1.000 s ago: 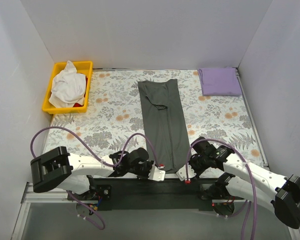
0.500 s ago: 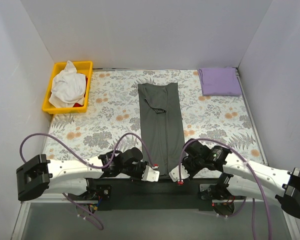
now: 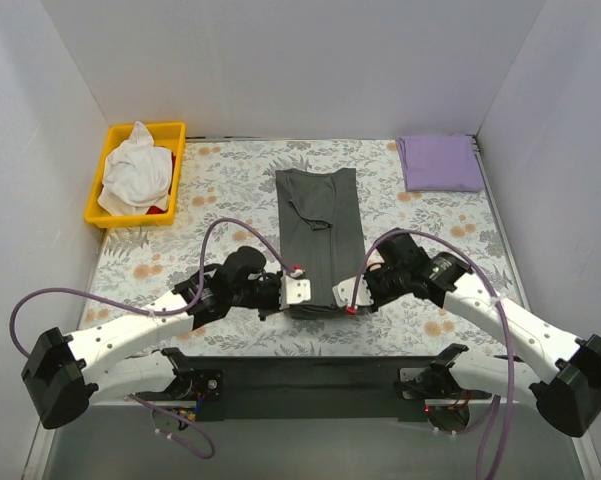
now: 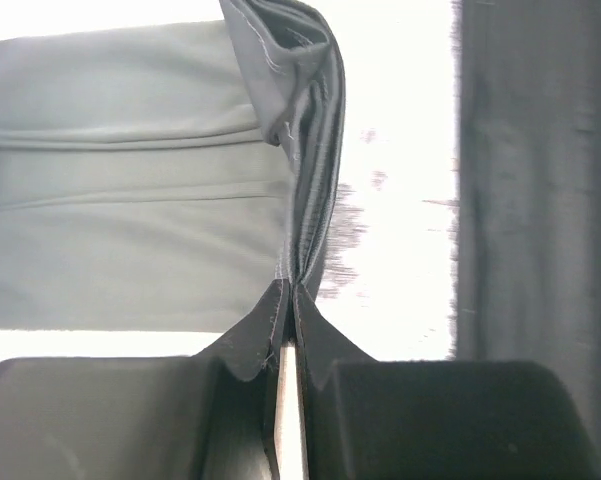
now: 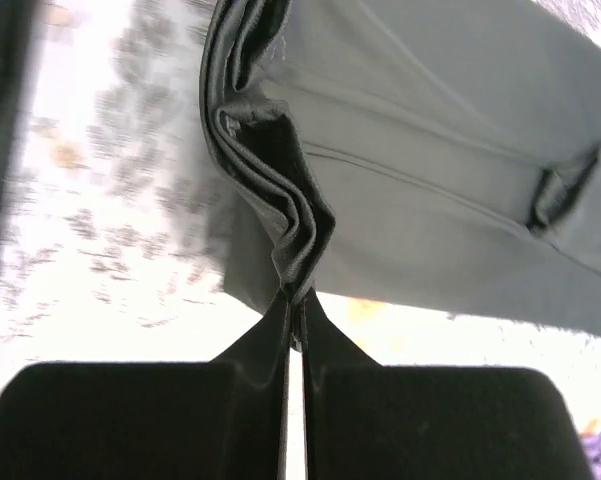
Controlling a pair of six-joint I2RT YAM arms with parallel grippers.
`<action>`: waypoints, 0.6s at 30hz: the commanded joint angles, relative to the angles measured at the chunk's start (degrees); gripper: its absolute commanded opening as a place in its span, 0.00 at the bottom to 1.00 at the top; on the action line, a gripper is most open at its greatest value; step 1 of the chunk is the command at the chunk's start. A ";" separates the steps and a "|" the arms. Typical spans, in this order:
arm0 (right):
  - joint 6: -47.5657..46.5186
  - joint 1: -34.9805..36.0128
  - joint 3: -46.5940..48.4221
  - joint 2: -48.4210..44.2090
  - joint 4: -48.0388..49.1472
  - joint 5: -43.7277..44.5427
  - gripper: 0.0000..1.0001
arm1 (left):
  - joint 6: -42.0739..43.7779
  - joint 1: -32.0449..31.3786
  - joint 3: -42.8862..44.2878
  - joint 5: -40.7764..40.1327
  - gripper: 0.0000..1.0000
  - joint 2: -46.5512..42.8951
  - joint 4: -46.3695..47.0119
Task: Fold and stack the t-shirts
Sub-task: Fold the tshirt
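Charcoal t-shirt, one, pinched tight in left gripper and right gripper; one lavender t-shirt beyond my fingers.

Probably a robotics lab cell, white panels boxing a floral-clothed table, arm mounting plate at 6 o'clock

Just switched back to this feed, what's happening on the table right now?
Both arms are mid-fold on the long dark grey cloth t-shirt. The left hand and right hand are each shut on a near corner of it, holding that end raised above the floral tablecloth, while the far end lies flat. A folded lavender purple t-shirt sits at the far right corner, so stacking is not yet done.
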 commanded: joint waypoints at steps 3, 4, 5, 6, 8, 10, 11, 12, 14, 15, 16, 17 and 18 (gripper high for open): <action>-8.10 -8.38 8.62 7.62 0.69 -3.63 0.01 | 5.39 8.64 4.27 4.53 0.00 4.12 3.53; -9.94 -10.13 10.36 8.77 1.30 -4.16 0.01 | 6.53 9.87 4.89 4.71 0.00 6.21 4.84; -10.74 -10.67 11.25 10.78 1.56 -4.51 0.01 | 6.98 11.71 5.67 4.62 0.00 7.45 5.38; -11.36 -11.29 12.13 11.84 1.83 -4.87 0.01 | 7.24 12.51 6.55 4.27 0.00 8.77 5.82; -12.50 -12.87 15.03 15.35 2.62 -5.48 0.01 | 7.77 14.36 9.19 4.09 0.00 12.36 8.26; -13.56 -14.71 17.31 17.91 3.67 -6.18 0.01 | 10.74 17.69 11.12 4.18 0.00 16.23 11.51; -14.69 -15.24 17.85 20.09 4.29 -6.27 0.01 | 11.46 19.97 12.18 4.35 0.00 17.64 12.23; -15.14 -15.77 18.38 21.25 4.99 -6.45 0.01 | 12.33 21.12 13.14 4.62 0.00 19.14 12.85; -16.46 -17.00 19.86 24.75 6.48 -6.80 0.01 | 13.48 24.01 16.48 5.50 0.00 23.97 13.73; -17.51 -17.61 20.48 25.99 7.01 -6.98 0.01 | 13.66 24.99 17.54 6.02 0.00 25.47 13.90; -18.13 -17.88 21.45 27.31 7.45 -6.98 0.01 | 14.10 25.78 18.77 6.46 0.00 28.09 14.17; -18.48 -18.14 22.33 30.02 7.80 -7.07 0.01 | 14.71 27.01 20.34 6.90 0.00 29.34 14.34; -18.92 -18.50 24.60 31.61 8.07 -7.07 0.01 | 15.41 27.63 21.06 7.25 0.00 30.39 14.69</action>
